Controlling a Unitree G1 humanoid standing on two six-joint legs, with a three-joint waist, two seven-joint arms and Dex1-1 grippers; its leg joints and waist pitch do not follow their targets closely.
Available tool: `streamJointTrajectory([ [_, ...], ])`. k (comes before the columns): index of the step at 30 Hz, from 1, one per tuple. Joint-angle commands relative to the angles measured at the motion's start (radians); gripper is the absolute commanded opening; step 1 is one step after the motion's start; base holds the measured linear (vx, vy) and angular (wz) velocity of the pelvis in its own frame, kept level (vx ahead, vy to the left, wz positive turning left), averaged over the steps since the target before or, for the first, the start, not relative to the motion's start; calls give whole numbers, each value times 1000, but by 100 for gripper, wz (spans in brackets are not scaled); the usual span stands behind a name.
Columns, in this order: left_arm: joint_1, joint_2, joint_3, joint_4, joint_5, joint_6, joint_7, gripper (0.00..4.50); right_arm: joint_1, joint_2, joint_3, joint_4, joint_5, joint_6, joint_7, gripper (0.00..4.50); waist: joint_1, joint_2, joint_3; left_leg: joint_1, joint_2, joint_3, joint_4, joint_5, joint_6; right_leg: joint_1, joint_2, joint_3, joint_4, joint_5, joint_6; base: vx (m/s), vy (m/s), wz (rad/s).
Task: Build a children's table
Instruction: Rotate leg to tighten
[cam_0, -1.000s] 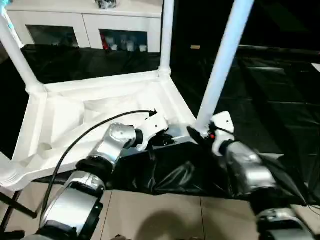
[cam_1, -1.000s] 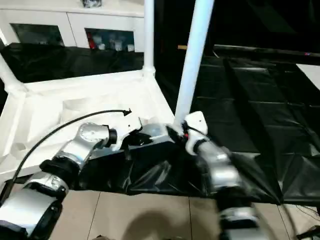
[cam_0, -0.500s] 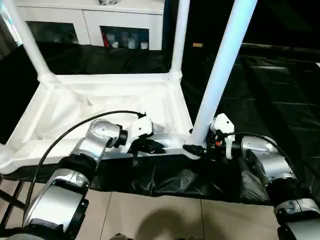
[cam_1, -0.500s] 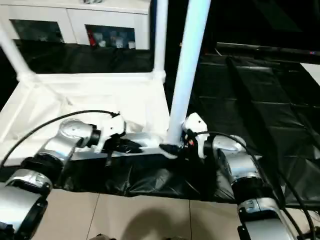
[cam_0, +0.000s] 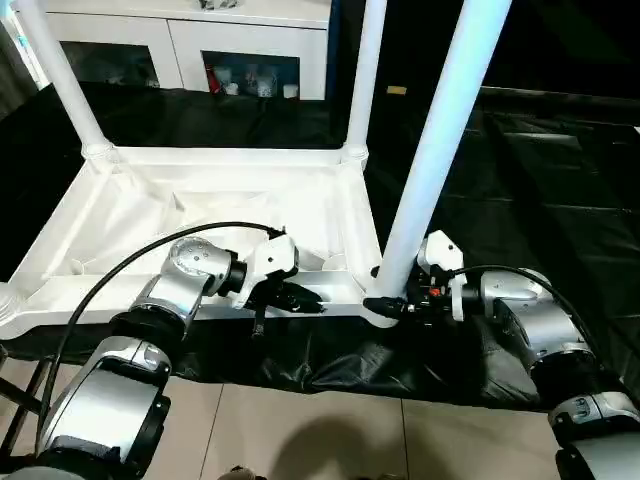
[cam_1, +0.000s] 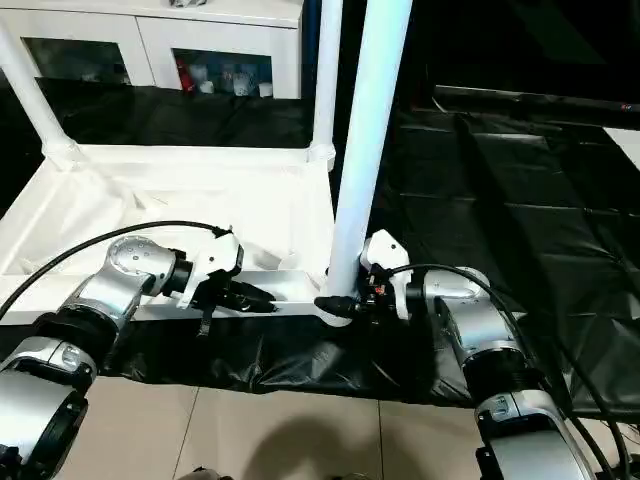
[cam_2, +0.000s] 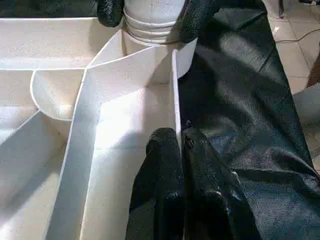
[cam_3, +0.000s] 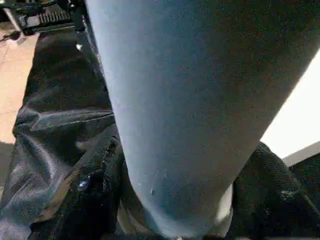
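Note:
The children's table lies upside down on the black cloth, its white ribbed top (cam_0: 200, 200) facing up. Four legs stand in corner sockets: the near right leg (cam_0: 430, 170), a far right one (cam_0: 362, 70), a far left one (cam_0: 60, 80) and a near left one. My left gripper (cam_0: 300, 297) is shut on the top's thin near rim (cam_2: 176, 90), one finger on each side of the wall. My right gripper (cam_0: 385, 303) grips the base of the near right leg (cam_3: 190, 100), a black finger (cam_3: 92, 190) pressed against each side of it just above the socket.
A white glass-door cabinet (cam_0: 180, 40) stands behind the black-draped table (cam_0: 540, 180). The cloth hangs over the near edge above a tiled floor (cam_0: 300, 430). A black cable (cam_0: 120, 280) loops from my left arm over the table top's near left part.
The view has shifted and the table top now looks squarer to me. My right forearm has swung out to the right while its fingers narrowed on the leg base. The left grip is unchanged.

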Motion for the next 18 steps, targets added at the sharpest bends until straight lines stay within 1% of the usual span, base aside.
streamJointTrajectory([
  [1,-30,-44,-30,5,32,-9,70,0,18,46,23,-64,26,22,-26,262,3,-9,-65,16,69,-25,-65,-143,87,51,-97,53,-63,-184,-243,0,0,0],
  [2,-31,-54,-30,11,46,6,129,0,43,54,23,-86,20,27,-59,262,3,-9,-65,16,69,-25,-65,-143,87,51,-97,53,-63,-184,-243,0,0,0],
  [3,-33,-66,-27,14,55,23,186,0,61,66,21,-94,1,23,-117,262,4,-9,-60,25,70,-25,-67,-183,70,43,-98,55,-73,-246,-228,0,0,0],
  [4,-33,-82,-24,12,63,42,243,0,73,84,12,-88,-25,16,-205,262,1,-9,-58,26,66,-27,-68,-209,53,44,-102,55,-80,-313,-219,0,0,0],
  [5,-33,-89,-23,9,65,50,261,0,74,95,4,-82,-32,15,-242,262,-1,-9,-57,27,66,-28,-69,-222,44,41,-102,55,-86,-348,-209,0,0,0],
  [6,-31,-102,-22,5,68,62,290,0,77,112,-8,-72,-42,13,-302,262,-4,-8,-54,34,66,-30,-71,-252,27,34,-103,56,-94,-411,-193,0,0,0],
  [7,-30,-125,-21,-3,76,78,344,0,76,145,-31,-51,-54,19,-400,261,-9,-9,-53,32,65,-34,-73,-269,17,36,-104,55,-98,-460,-174,0,0,0],
  [8,-26,-149,-18,-13,76,95,380,0,73,175,-50,-33,-57,33,-475,261,-9,-9,-53,32,65,-34,-73,-269,17,36,-104,55,-98,-460,-174,0,0,0],
  [9,-23,-164,-16,-19,76,105,400,0,70,193,-60,-23,-56,43,-515,261,-16,-5,-52,30,63,-37,-77,-283,6,35,-102,53,-103,-487,-159,0,0,0],
  [10,-19,-194,-17,-27,77,115,434,0,53,228,-70,9,-64,45,-592,261,-18,-6,-53,35,64,-39,-77,-295,-1,32,-103,52,-107,-505,-150,0,0,0],
  [11,-15,-217,-20,-32,79,125,456,0,37,255,-75,33,-70,47,-647,261,-27,-5,-52,34,62,-42,-77,-312,-5,30,-103,51,-107,-513,-150,0,0,0],
  [12,-9,-237,-30,-37,87,132,472,0,18,286,-77,59,-76,42,-697,261,-31,-6,-51,32,60,-42,-78,-322,-5,31,-100,49,-109,-521,-147,0,0,0],
  [13,-6,-253,-40,-39,102,133,500,0,-7,314,-68,87,-93,20,-747,261,-37,-4,-51,31,59,-42,-78,-330,-1,30,-102,50,-113,-521,-142,0,0,0],
  [14,-5,-260,-47,-39,112,132,517,0,-22,329,-61,101,-104,5,-771,261,-41,-2,-53,30,61,-45,-79,-332,-2,32,-103,49,-111,-512,-144,0,0,0],
  [15,-2,-265,-55,-40,124,125,529,0,-35,347,-51,108,-113,-11,-784,261,-42,-2,-53,27,58,-45,-79,-327,4,33,-103,49,-113,-508,-139,0,0,0],
  [16,-1,-267,-58,-40,130,120,536,0,-41,356,-45,110,-118,-19,-789,317,-43,-3,-54,26,57,-43,-79,-323,9,34,-102,50,-114,-503,-137,0,0,0],
  [17,-1,-267,-58,-40,130,120,536,0,-41,356,-45,110,-118,-19,-789,331,-43,-2,-53,28,57,-41,-78,-322,19,32,-102,51,-115,-492,-137,0,0,0],
  [18,1,-266,-55,-40,125,111,528,0,-47,366,-49,105,-106,-23,-777,334,-42,-2,-53,28,57,-41,-78,-323,22,32,-101,52,-115,-489,-138,0,0,0],
])
